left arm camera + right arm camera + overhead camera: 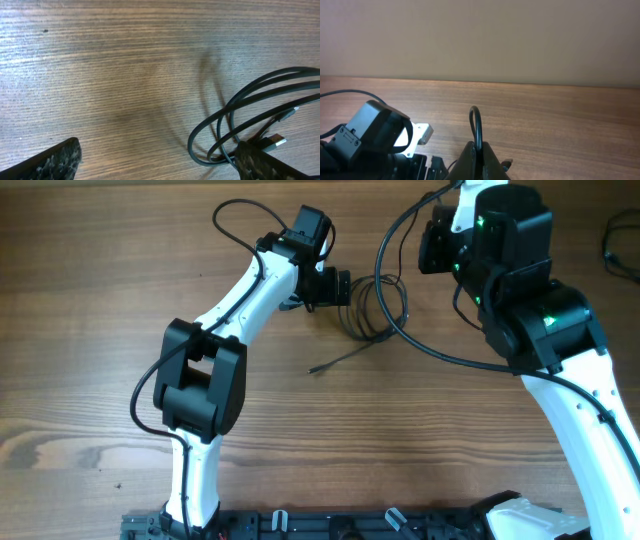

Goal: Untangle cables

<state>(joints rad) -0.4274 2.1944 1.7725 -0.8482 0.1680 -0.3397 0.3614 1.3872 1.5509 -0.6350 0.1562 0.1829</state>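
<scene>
Left gripper (pixel 159 147) fingers wide apart beside the cables (pixel 235 112), lower right; right gripper (pixel 480 152) tight on one loop.

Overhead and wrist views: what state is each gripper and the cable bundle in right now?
Left gripper: open, fingers wide apart, one beside the coil.
Right gripper: shut, a cable loop pinched between its fingers.
Thin black cables: looped together in a coil, not untangled, one loose end lying on the wooden table.
</scene>
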